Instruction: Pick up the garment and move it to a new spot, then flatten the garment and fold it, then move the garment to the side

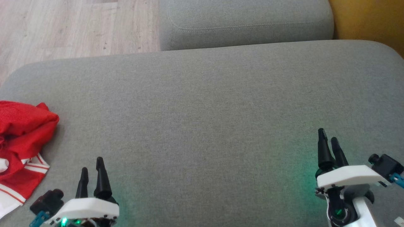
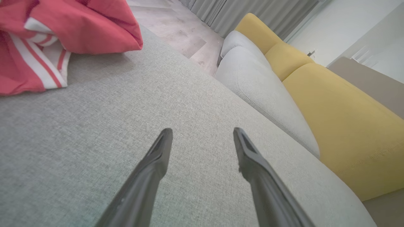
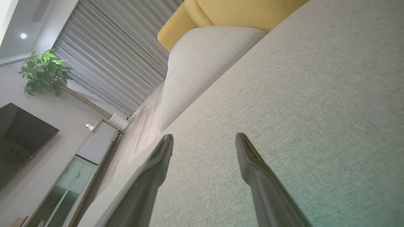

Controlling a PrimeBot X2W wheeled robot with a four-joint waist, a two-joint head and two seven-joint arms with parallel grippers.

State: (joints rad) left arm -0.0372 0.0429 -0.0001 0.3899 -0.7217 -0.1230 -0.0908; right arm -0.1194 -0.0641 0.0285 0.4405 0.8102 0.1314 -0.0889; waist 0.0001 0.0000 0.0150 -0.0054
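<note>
The garment (image 1: 22, 138) is a crumpled red piece with white stripes, lying at the far left edge of the grey cushion (image 1: 202, 104); in the left wrist view the garment (image 2: 47, 41) sits at the upper left. My left gripper (image 1: 92, 164) hovers at the lower left, open, a short way to the right of the garment and apart from it. My left gripper (image 2: 202, 132) holds nothing between its fingers. My right gripper (image 1: 327, 134) stands open at the lower right over bare cushion, and my right gripper (image 3: 204, 138) is likewise empty.
A smaller grey cushion (image 1: 246, 22) lies beyond the large one, with a yellow sofa part (image 1: 369, 19) at the back right. Wooden floor (image 1: 69, 28) shows at the back left. A plant (image 3: 44, 71), curtains and a cabinet stand further off.
</note>
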